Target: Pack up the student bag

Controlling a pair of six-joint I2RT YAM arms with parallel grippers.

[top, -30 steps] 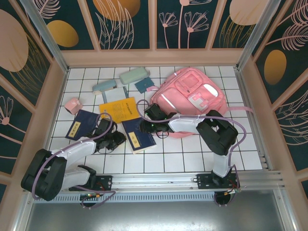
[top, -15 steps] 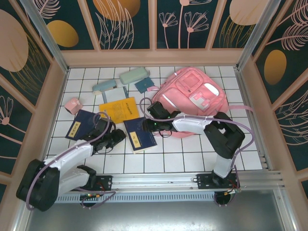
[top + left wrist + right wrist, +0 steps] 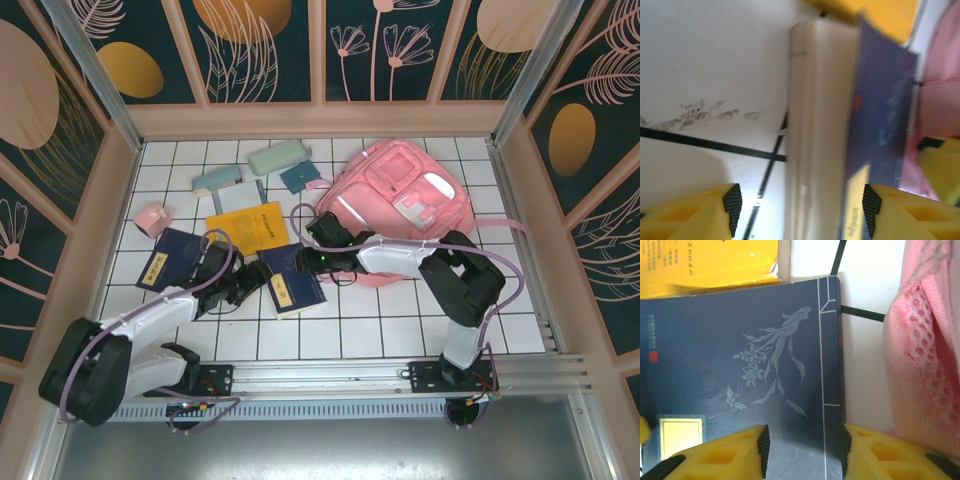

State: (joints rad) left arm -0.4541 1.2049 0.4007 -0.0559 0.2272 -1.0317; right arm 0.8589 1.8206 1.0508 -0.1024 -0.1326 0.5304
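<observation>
we judge packing barely begun: the bag (image 3: 400,205) lies upper right, books (image 3: 247,228) loose on the tabletop (image 3: 400,320). left pincer (image 3: 799,202) and right pincer (image 3: 801,445) gape at the navy book (image 3: 290,280), grasping nothing.

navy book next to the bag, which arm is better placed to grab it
Left, probably: the left gripper is open astride the page edge of the navy book; the right gripper faces the flat cover.
</observation>
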